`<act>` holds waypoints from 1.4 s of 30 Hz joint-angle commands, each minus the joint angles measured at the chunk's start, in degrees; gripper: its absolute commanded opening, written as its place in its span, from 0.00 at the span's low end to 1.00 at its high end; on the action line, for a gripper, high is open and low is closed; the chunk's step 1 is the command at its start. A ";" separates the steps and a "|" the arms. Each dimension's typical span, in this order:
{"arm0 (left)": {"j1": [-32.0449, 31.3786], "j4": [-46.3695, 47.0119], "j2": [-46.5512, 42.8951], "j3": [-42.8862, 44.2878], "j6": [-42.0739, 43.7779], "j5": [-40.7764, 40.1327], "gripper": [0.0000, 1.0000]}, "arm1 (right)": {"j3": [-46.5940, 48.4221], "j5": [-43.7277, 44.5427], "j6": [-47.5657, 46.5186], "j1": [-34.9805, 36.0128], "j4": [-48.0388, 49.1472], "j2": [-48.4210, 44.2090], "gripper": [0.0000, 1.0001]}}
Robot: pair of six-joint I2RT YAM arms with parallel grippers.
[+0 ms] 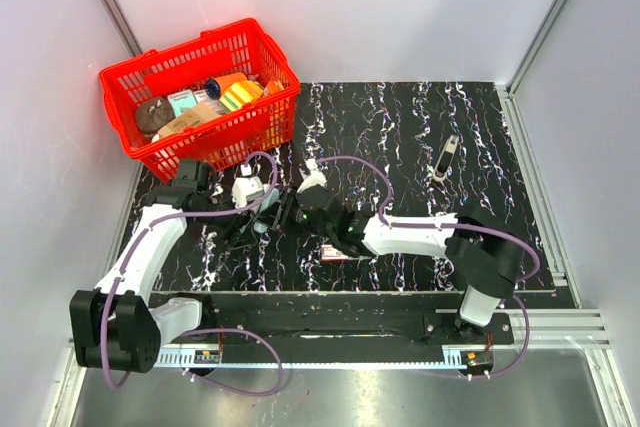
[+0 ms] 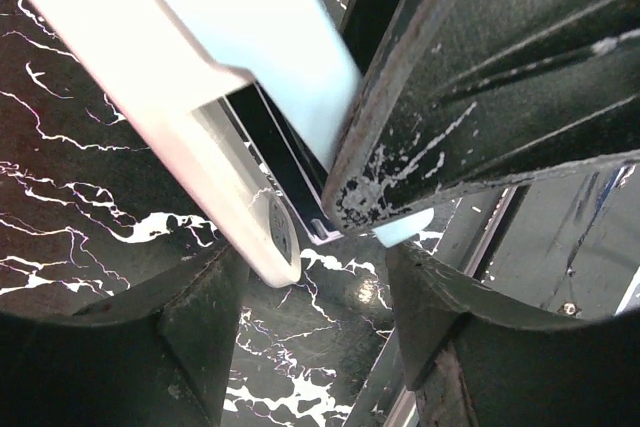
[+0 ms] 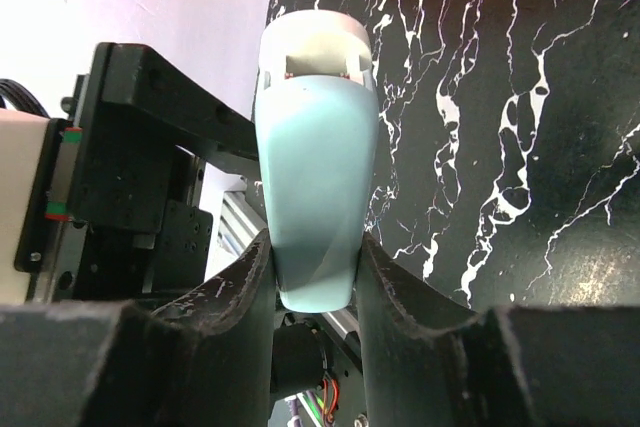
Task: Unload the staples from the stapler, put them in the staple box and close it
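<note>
One stapler [image 3: 315, 167], a slim pale blue-grey bar, is clamped between the two fingers [image 3: 235, 287] of the right jaws. They press on its flanks near one rounded end, and the rest of it runs forward out of them to a white far end above the black marbled counter [image 1: 400, 127]. In the left wrist view the same stapler [image 2: 250, 37] is hinged apart into a pale blue half and a white half, with a dark metal channel showing between the two. The tip of the white half sits just ahead of the left jaws, whose two fingers [image 2: 200, 327] stand apart and are not closed on it. From above, the two sets of jaws meet tip to tip. One red basket [image 1: 270, 112] holding several packets stands just beyond the left jaws. One small flat box [image 1: 335, 255] with a red label lies close behind the right jaws, partly under the right arm [image 1: 420, 235]. One slim dark object [image 1: 445, 159] lies alone, well apart from both jaws, out on the right arm's side.
</note>
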 commanded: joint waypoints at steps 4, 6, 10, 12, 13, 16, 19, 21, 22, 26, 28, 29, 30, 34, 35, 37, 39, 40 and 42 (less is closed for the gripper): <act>0.18 3.86 -0.44 1.31 2.16 1.38 0.38 | 1.20 -2.83 2.24 0.19 5.50 0.71 0.00; 0.09 4.56 -0.62 1.22 2.25 1.02 0.26 | 0.94 -3.36 2.59 0.19 6.03 0.80 0.00; 0.18 5.71 -1.23 0.79 1.81 0.76 0.08 | 0.94 -4.15 2.95 0.19 6.82 1.32 0.00; 0.18 6.23 -1.41 0.70 1.29 0.67 0.04 | 1.20 -4.50 3.12 0.19 6.82 1.59 0.00; 0.10 6.59 -1.49 0.52 0.85 0.50 0.02 | 1.20 -4.68 3.12 0.28 6.82 1.76 0.00; 0.18 8.34 -2.19 0.17 -0.82 -0.12 0.00 | 0.77 -4.95 3.65 0.19 7.17 1.77 0.00; 0.18 9.49 -3.34 -0.79 -1.79 -0.39 0.00 | -0.38 -4.42 4.26 0.19 7.53 1.42 0.00; 0.09 10.10 -4.22 -1.23 -2.14 -1.00 0.00 | -1.08 -4.42 4.53 0.28 7.79 1.15 0.00; 0.18 10.54 -4.65 -1.58 -2.32 -1.78 0.00 | -1.43 -4.33 4.53 0.19 7.70 0.89 0.00; 0.27 13.79 -6.33 -2.99 -2.85 -6.17 0.00 | -3.10 -4.59 3.57 0.19 6.74 -0.95 0.00; 0.27 15.72 -7.20 -3.60 -2.93 -8.98 0.00 | -3.89 -4.94 2.69 0.19 5.16 -2.36 0.00; 0.27 16.95 -7.47 -3.96 -2.94 -9.96 0.00 | -4.42 -5.12 2.34 0.10 4.63 -2.80 0.00; 0.44 17.92 -7.65 -4.31 -2.94 -11.44 0.00 | -4.95 -5.56 1.98 0.02 3.84 -3.67 0.00; 0.80 20.82 -7.82 -5.28 -2.32 -14.01 0.00 | -6.97 -7.67 1.10 -0.42 2.00 -5.44 0.00; 0.80 21.26 -7.56 -5.37 -2.32 -14.36 0.00 | -7.23 -8.02 0.93 -0.51 1.55 -5.70 0.00; 1.15 22.05 -7.56 -5.54 -2.15 -14.71 0.00 | -7.67 -8.98 0.66 -0.86 0.85 -6.32 0.00; 1.33 22.50 -7.38 -5.63 -1.62 -14.80 0.00 | -7.85 -10.21 0.05 -1.30 0.15 -6.84 0.00; 1.33 22.50 -7.30 -5.72 -1.10 -15.06 0.00 | -7.76 -10.92 -0.56 -1.56 -0.29 -7.11 0.00; 1.33 23.11 -7.56 -6.24 1.44 -15.85 0.00 | -6.54 -15.03 -3.45 -2.44 -1.61 -6.68 0.00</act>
